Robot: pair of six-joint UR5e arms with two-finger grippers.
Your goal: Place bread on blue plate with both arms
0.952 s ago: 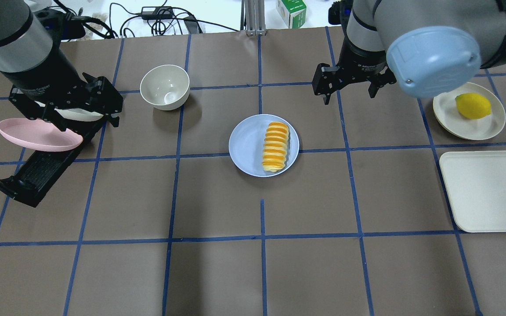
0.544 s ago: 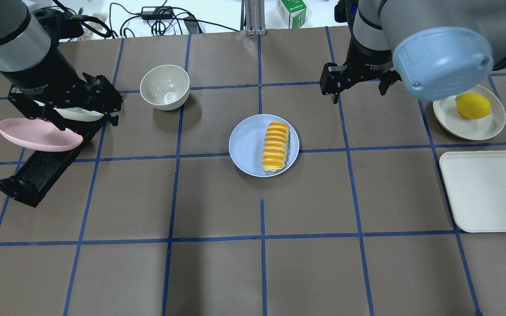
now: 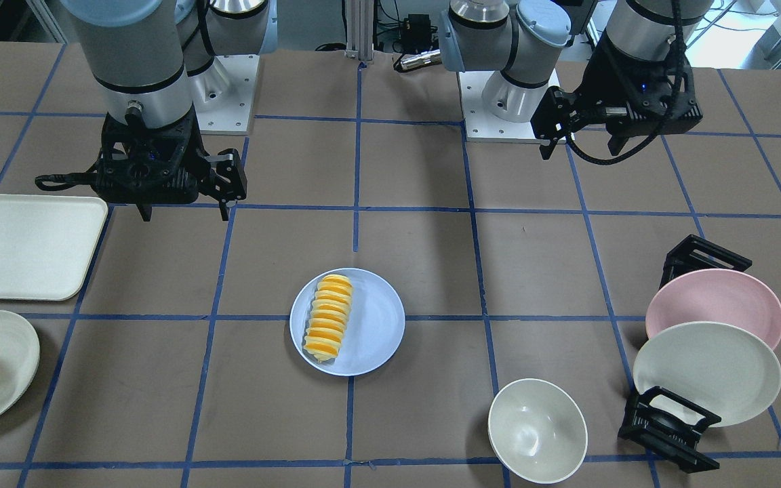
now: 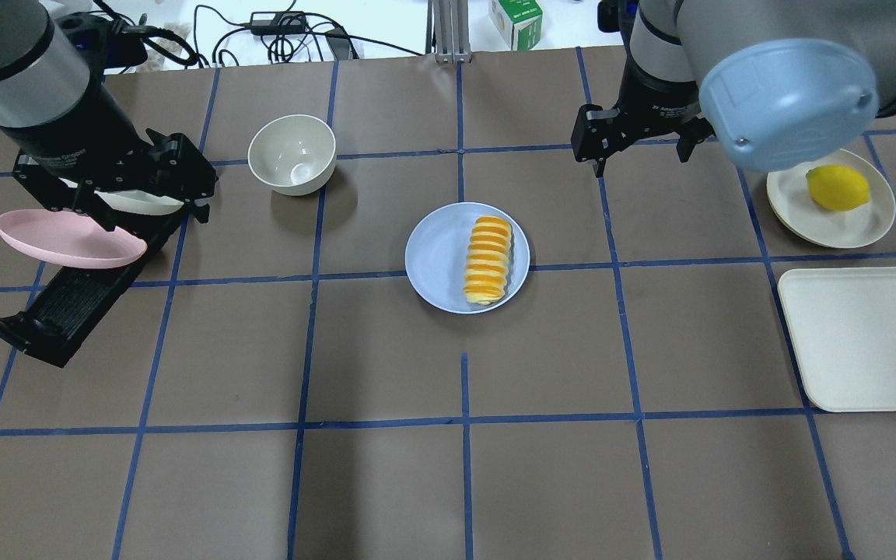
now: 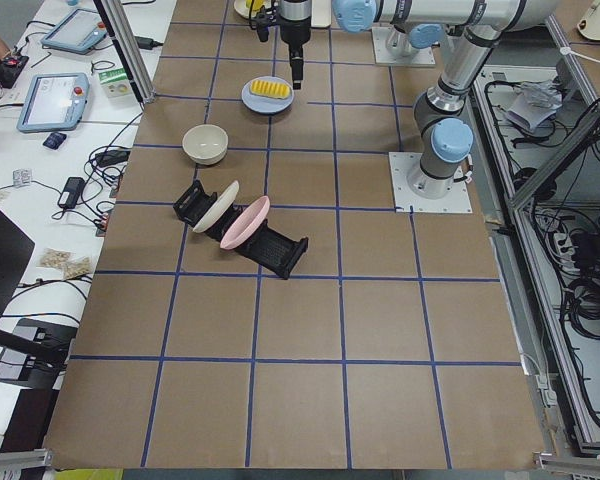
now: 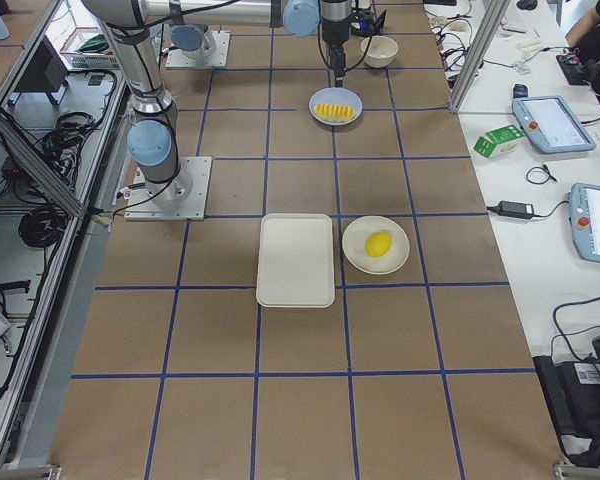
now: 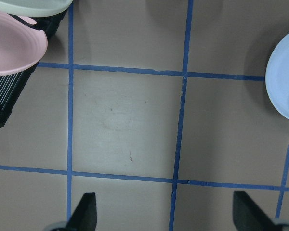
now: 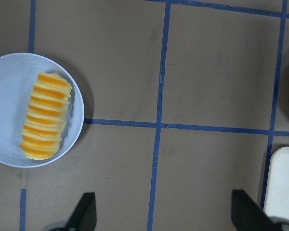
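Bare table (image 4: 386,365) lies on every side of the blue plate (image 4: 432,260), so the bread (image 4: 487,260) on its right half is open from above and from both flanks; the nearest obstacle, the white bowl (image 4: 291,154), stands well apart at the far left. The left gripper (image 3: 580,146), fingers spread, hangs over bare table, with the black rack (image 4: 59,311) and its leaning pink plate (image 4: 67,239) and white plate (image 3: 706,373) on its outer side. The right gripper (image 4: 641,159), also spread, has bare table toward the blue plate, while the cream plate (image 4: 864,225) with the lemon (image 4: 837,187) and the tray (image 4: 868,338) crowd the right edge.
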